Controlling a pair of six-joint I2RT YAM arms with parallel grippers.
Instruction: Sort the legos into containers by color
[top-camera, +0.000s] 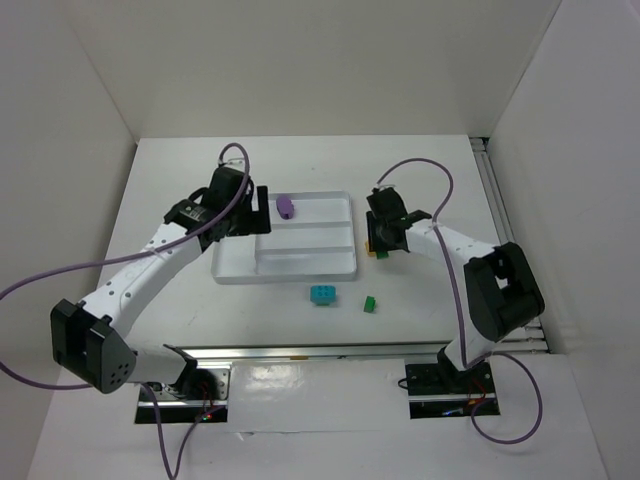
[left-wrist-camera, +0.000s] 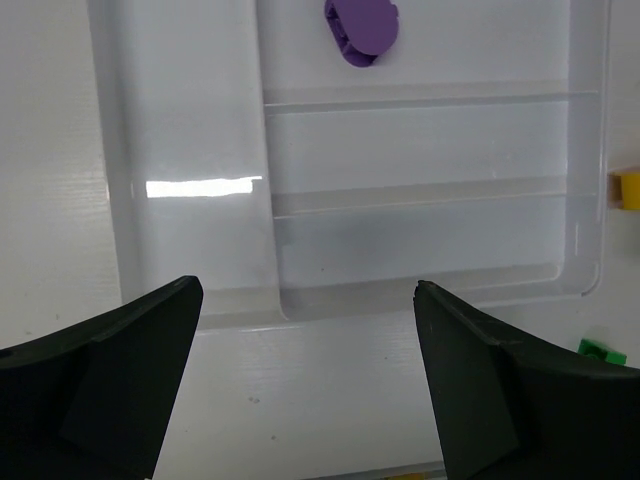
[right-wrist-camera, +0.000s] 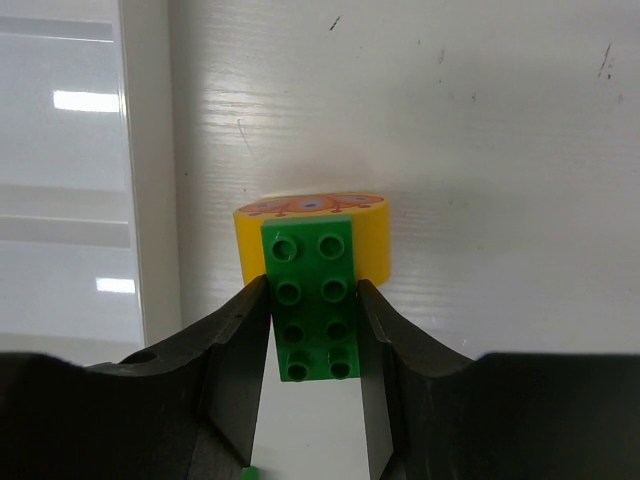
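My right gripper (right-wrist-camera: 313, 290) is shut on a green two-by-four brick (right-wrist-camera: 312, 300), just right of the white tray (right-wrist-camera: 145, 200). A yellow round piece (right-wrist-camera: 312, 232) with an orange printed top sits right behind the brick, touching it. In the top view this gripper (top-camera: 383, 243) is at the tray's right edge (top-camera: 356, 250). My left gripper (left-wrist-camera: 307, 290) is open and empty, over the table at the tray's rim (left-wrist-camera: 180, 300); in the top view it (top-camera: 262, 212) is at the tray's far left. A cyan brick (top-camera: 323, 295) and a small green brick (top-camera: 369, 304) lie on the table in front of the tray.
A purple rounded piece (left-wrist-camera: 362, 27) lies in a tray compartment, also seen in the top view (top-camera: 286, 206). The left wrist view shows the yellow piece (left-wrist-camera: 627, 188) and a green brick (left-wrist-camera: 600, 350) beyond the tray. White walls enclose the table on three sides.
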